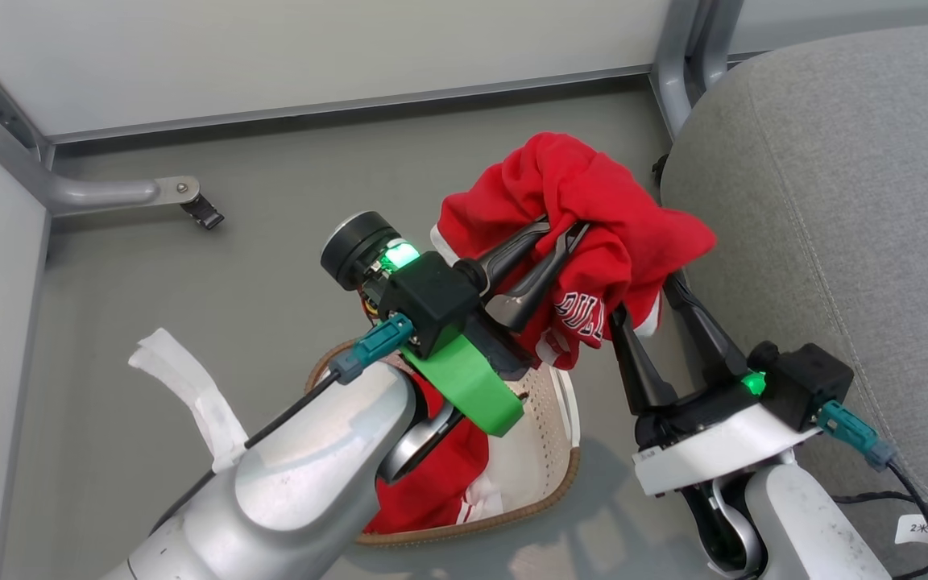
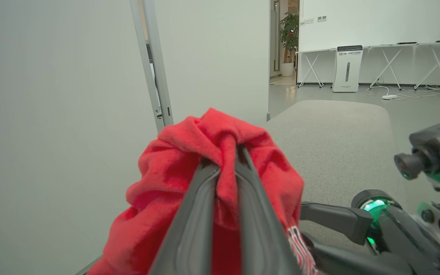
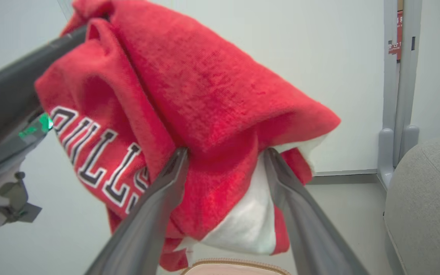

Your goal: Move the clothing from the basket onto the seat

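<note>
Hanging above the basket (image 1: 548,419), near the edge of the sofa cushion (image 1: 834,201), the red jersey (image 1: 593,185) is clamped by the left gripper (image 1: 566,229) for transfer; the right gripper (image 1: 645,302), jaws spread, straddles its lower fold.

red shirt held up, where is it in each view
Head view: shirt upper centre, pinched in the left claw, above the basket.
Left wrist view: lower centre, bunched around the shut claw.
Right wrist view: upper left to centre, with the open right claw astride its lower part.
Shared landmark: grey seat, right of the shirt in all three.
</note>
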